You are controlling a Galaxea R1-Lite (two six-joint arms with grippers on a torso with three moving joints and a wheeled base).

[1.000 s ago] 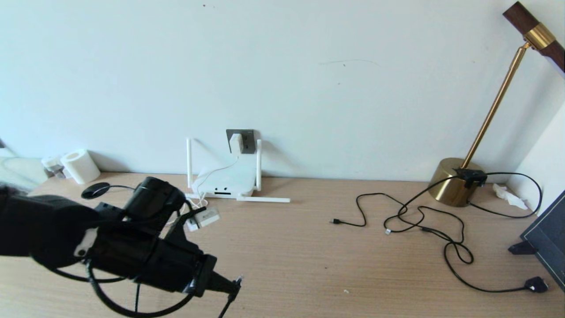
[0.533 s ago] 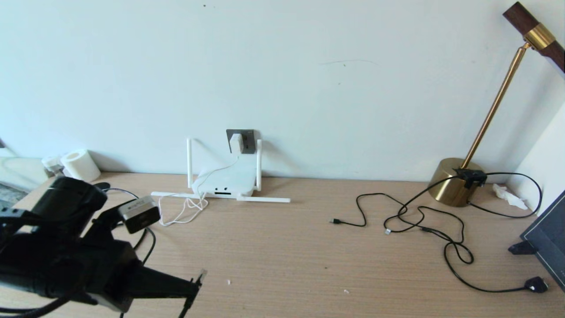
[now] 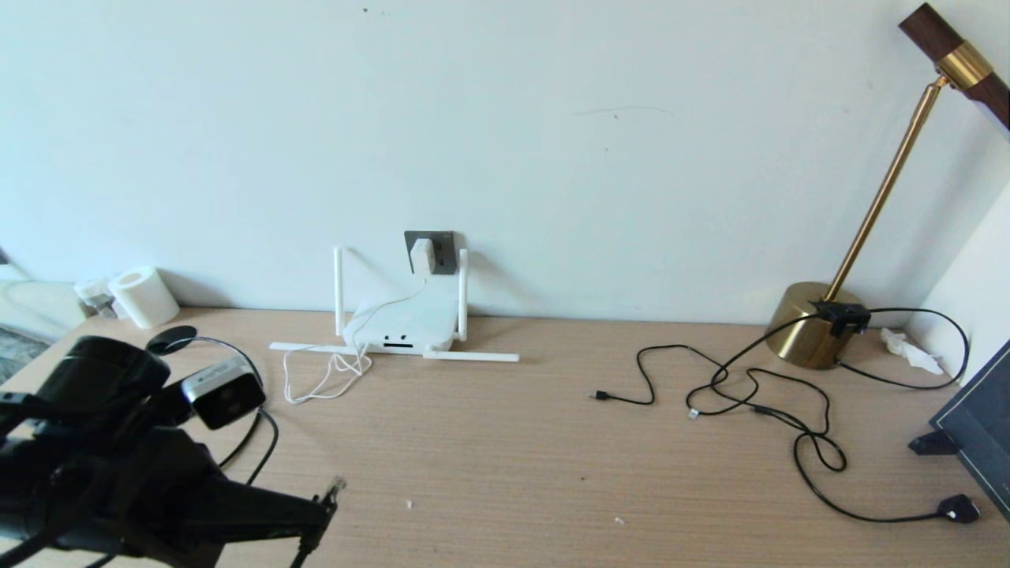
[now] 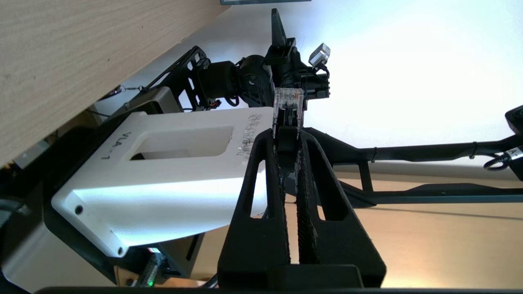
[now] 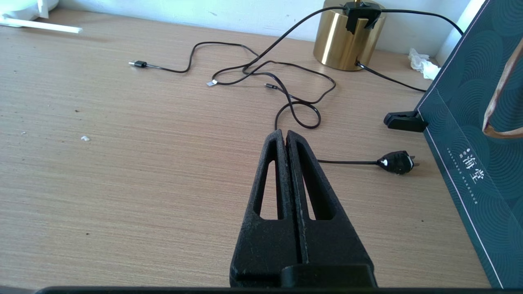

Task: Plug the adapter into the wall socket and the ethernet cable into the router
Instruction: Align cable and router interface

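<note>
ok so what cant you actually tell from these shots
- Router ports: too small in the head view to tell free from filled.
- Ethernet cable: its run is hidden behind the left gripper and arm.
- Adapter: how deep it sits in the wall socket, too small.

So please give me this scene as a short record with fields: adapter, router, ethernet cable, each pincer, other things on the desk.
adapter: white adapter plugged into the wall socket
router: router on the desk below the socket
ethernet cable: clear plug held in the left pincer, not in the router
left pincer: shut on the cable, low at the left
right pincer: right pincer shut, empty, over the desk
other: gold lamp base, thin black cords
</note>
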